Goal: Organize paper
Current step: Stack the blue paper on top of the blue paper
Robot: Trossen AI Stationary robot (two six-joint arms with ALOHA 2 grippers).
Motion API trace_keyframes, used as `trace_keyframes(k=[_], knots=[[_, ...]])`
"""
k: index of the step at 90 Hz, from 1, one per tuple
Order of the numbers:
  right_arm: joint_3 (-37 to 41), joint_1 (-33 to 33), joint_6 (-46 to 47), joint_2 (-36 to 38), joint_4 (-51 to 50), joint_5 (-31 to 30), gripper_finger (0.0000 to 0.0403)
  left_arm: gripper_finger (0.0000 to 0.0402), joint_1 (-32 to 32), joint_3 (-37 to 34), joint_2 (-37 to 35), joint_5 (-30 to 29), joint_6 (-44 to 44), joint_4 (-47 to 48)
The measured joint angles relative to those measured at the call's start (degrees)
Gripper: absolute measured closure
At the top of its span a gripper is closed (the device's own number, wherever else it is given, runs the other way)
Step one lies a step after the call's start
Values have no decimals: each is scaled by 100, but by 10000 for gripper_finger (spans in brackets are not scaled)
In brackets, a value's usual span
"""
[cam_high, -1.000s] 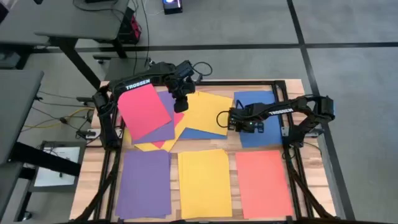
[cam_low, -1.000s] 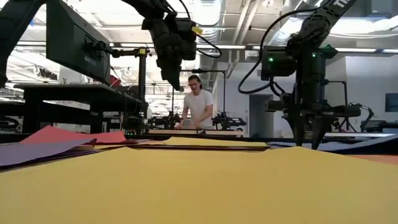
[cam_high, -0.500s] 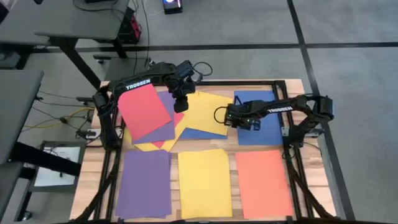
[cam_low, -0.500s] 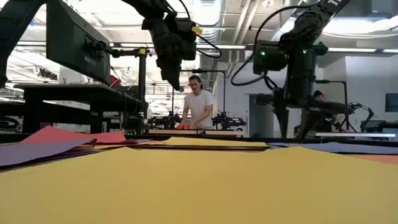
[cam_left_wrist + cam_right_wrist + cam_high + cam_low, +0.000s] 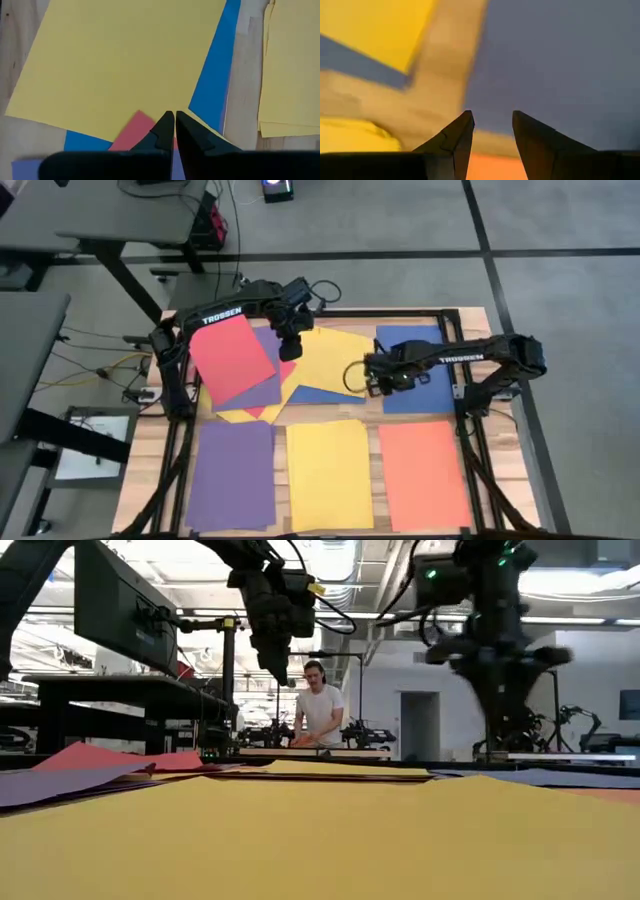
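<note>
Right gripper (image 5: 372, 379) hangs above the bare wood between the loose yellow sheet (image 5: 335, 360) and the blue sheet (image 5: 415, 370) at the far right of the table (image 5: 150, 460); in its wrist view the two dark fingers (image 5: 455, 137) stand apart with nothing between them, over the near edge of that blue sheet.

Nearest the front edge, three sorted piles lie side by side: a purple pile (image 5: 232, 475) on the left, a yellow pile (image 5: 328, 472) in the middle, an orange-red pile (image 5: 422, 472) on the right.

Behind them, at the far left and centre, is an overlapping heap: a red sheet (image 5: 230, 355) on top, purple, yellow and blue beneath, the loose yellow sheet spread toward the centre.

Left gripper (image 5: 291, 350) is raised above that heap, its fingers (image 5: 162, 131) pressed together and empty, over a corner of red paper.

Beyond the table, in the low view, a person (image 5: 320, 710) stands at a distant bench.
</note>
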State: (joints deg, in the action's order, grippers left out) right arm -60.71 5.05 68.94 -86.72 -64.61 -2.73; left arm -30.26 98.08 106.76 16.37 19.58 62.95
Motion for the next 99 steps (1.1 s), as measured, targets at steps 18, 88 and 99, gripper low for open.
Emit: trace_keyframes(k=[18,88,99], knots=[[377,-767,541,114,497,339,270,402,49,0,0,2,-215,-155],[2150,-621,1201,123,2497,920,270,402,298,0,0,2,-291,-233],[2156,-395,893,116,2478,933,270,402,298,0,0,2,-291,-240]])
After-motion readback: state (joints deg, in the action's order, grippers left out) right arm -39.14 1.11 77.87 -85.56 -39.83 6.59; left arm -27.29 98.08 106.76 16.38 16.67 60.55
